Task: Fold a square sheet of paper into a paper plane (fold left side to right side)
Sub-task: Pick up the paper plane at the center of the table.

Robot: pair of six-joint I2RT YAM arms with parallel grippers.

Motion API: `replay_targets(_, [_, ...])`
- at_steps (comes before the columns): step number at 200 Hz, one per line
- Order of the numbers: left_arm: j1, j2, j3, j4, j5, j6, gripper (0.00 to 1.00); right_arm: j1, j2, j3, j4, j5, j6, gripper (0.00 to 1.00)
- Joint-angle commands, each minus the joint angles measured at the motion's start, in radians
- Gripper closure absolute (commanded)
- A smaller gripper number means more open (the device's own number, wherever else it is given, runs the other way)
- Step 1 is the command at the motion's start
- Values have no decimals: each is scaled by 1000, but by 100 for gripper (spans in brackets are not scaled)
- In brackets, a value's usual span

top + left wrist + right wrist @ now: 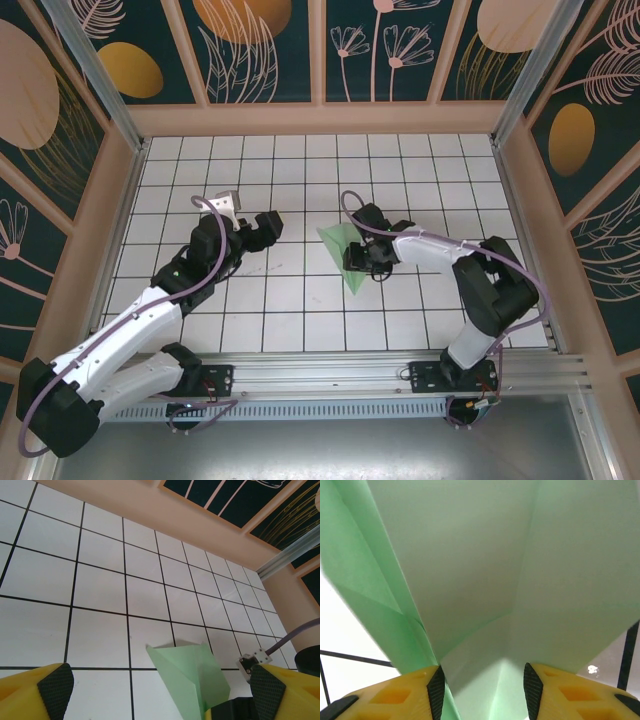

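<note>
Fingers (400, 695) of your right gripper (484, 690) were about half apart, not yet pinching the creased green paper sheet (470, 580), which bulged up between the pads. Sheet sat just right of the tiled table's (280, 320) centre, one side lifted off the tiles. Your left gripper (162, 692) hung wide open and empty, near the sheet's left side, not touching it.

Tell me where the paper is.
In the top view the paper lies right of centre on the table, at the right gripper, with the left gripper apart to its left.
</note>
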Motion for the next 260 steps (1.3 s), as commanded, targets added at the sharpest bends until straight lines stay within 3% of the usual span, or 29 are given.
replay_targets(1, [-3,-8,-11,6,-21,8,7,16,11,39,-27,29,-4,53])
replay_targets(53, [-4,13,1,12,-16,13,7,50,-58,98,-100,94,-2,50])
replay_targets(179, [-4,11,4,-4,-23,14,6,60,77,106,-36,27,-27,59])
replay_targets(260, [-4,24,7,-2,-20,16,6,94,18,125,-63,72,-40,54])
